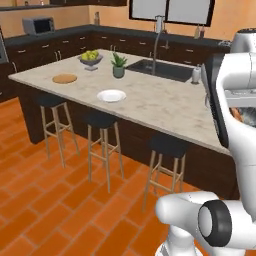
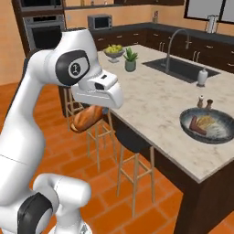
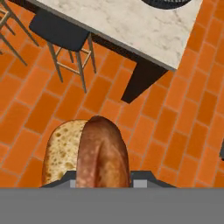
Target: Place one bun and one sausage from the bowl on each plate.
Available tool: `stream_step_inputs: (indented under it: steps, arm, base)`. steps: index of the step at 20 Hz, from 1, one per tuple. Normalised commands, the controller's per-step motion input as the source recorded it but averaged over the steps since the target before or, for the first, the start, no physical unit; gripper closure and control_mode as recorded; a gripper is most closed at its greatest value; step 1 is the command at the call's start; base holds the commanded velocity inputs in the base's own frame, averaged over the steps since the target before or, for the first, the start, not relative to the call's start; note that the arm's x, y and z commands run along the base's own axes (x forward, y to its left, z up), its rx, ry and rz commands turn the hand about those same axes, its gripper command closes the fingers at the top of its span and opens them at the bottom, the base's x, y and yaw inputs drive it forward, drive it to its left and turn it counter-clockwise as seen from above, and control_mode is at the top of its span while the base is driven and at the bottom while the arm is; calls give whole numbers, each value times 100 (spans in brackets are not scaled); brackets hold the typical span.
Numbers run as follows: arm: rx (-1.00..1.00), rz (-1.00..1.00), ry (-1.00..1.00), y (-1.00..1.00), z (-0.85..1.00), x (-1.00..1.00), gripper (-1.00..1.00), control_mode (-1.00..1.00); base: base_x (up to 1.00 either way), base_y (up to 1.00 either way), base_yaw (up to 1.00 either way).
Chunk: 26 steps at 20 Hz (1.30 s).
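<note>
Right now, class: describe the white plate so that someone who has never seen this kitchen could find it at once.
Start at the marble-topped island counter with three dark stools along its near side. The white plate lies flat near that front edge, above the middle stool. Unlike the tan wooden plate farther left and the fruit bowl and potted plant behind it, it is plain white and bare.

Orange brick floor (image 1: 60,200), dark cabinets (image 1: 45,50), marble island counter (image 1: 150,100), black stools (image 1: 102,120).

Bowl (image 3: 166,3) cut off by the top edge — bun (image 3: 89,155) hides the claw's tips
</note>
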Motion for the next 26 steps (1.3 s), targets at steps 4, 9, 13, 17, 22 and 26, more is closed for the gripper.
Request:
stream_step_inputs:
  steps: [4, 9, 13, 17, 22, 26]
  arm:
    - [0, 0, 0, 0, 0, 0, 100, 100]
    - [0, 0, 0, 0, 0, 0, 100, 100]
    - [0, 0, 0, 0, 0, 0, 100, 100]
    - [0, 0, 0, 0, 0, 0, 100, 100]
    - [0, 0, 0, 0, 0, 0, 100, 100]
    - [0, 0, 0, 0, 0, 0, 100, 100]
  base:
    - [17, 100, -43]
    - [27, 100, -41]
    - [49, 100, -37]
    - [54, 100, -36]
    - [56, 100, -38]
    - [63, 100, -40]
